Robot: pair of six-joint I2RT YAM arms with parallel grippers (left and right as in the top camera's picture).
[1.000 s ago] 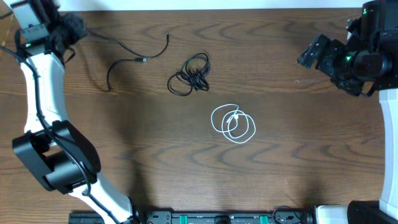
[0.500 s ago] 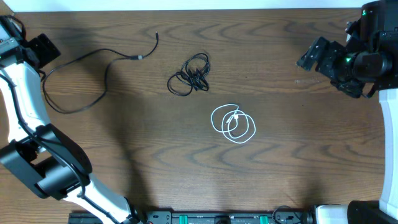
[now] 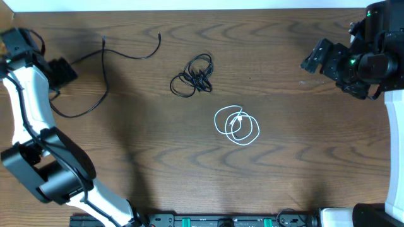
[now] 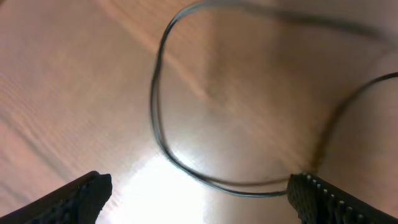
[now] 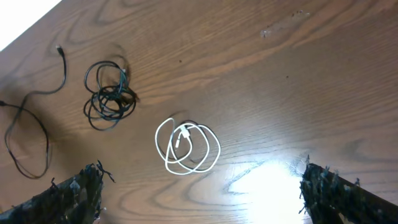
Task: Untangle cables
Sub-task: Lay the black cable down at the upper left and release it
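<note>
Since the prior frame, left fingers (image 4: 81, 193) had shifted toward the near side; stood wide apart above the loose black cable (image 4: 153, 106), slack near the tabletop's (image 3: 158, 164) far-left edge. Right fingers (image 5: 74, 190) apart, empty. Black coil (image 3: 194, 75) and white coil (image 3: 237, 125) lay mid-tabletop, separate, bare wood around.

Overhead we look straight down; our left wrist view hugs the counter (image 4: 74, 74), while the higher right one shares the white cable (image 5: 186, 148).
</note>
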